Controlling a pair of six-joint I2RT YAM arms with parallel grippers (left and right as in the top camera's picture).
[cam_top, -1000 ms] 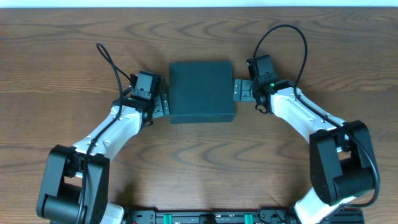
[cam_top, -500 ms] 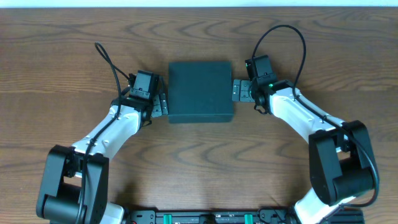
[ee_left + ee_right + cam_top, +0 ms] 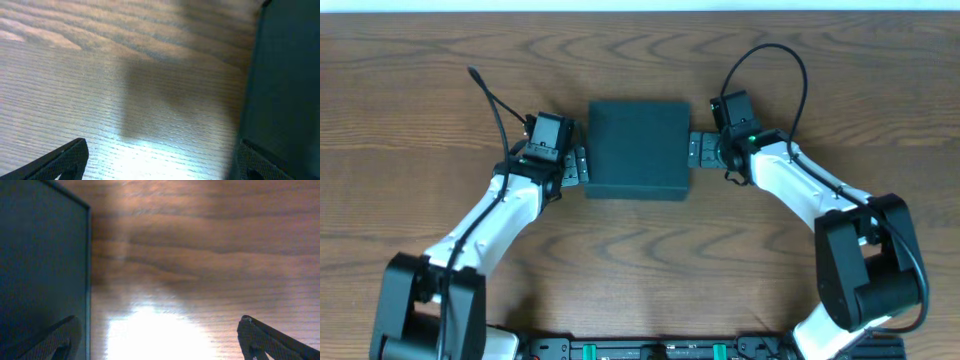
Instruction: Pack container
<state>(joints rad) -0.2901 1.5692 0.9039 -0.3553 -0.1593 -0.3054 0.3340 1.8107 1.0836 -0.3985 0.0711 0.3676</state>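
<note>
1. The container (image 3: 638, 149), lid shut, lies on the wooden table (image 3: 640, 260)
2. Left gripper (image 3: 578, 166), jaws wide apart and empty, rests against the container's left side
3. Right gripper (image 3: 698, 150), equally spread, flanks its right side, probably to square it

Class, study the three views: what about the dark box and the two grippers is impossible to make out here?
- Overhead: the container is closed, hiding any contents, and its hinge side is lost in the even dark surface.
- Overhead: whether the left gripper or right gripper touches it is too small to tell.
- Left wrist: the container is blurred and cut off by the right edge.
- Right wrist: it is cut off by the left edge.
</note>
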